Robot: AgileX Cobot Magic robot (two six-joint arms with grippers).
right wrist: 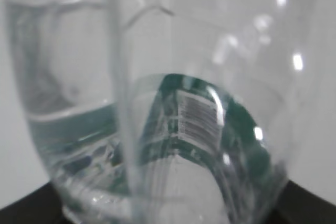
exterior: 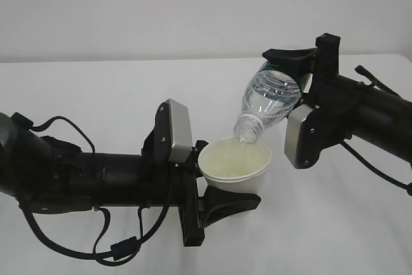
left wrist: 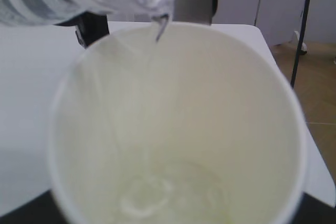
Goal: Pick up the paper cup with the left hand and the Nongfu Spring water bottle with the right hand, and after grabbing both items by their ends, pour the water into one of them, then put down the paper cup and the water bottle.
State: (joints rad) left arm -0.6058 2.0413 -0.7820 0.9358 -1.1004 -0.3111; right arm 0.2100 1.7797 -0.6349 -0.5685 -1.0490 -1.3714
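White surface (exterior: 96, 88) lies under both arms. Left gripper (exterior: 222, 185) pinches the small white paper cup (exterior: 235, 165) from its lower end. Right of the cup, the clear ribbed plastic bottle (exterior: 270, 98) tilts neck-down above its rim, pouring water (left wrist: 152, 192); right gripper (exterior: 293, 72) clamps its green-labelled end.

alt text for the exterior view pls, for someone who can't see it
A clear ribbed plastic water bottle, tilted neck-down in the right black gripper, pours water into a small white paper cup held upright in the left black gripper. Both are lifted above a white table, against a plain pale wall.
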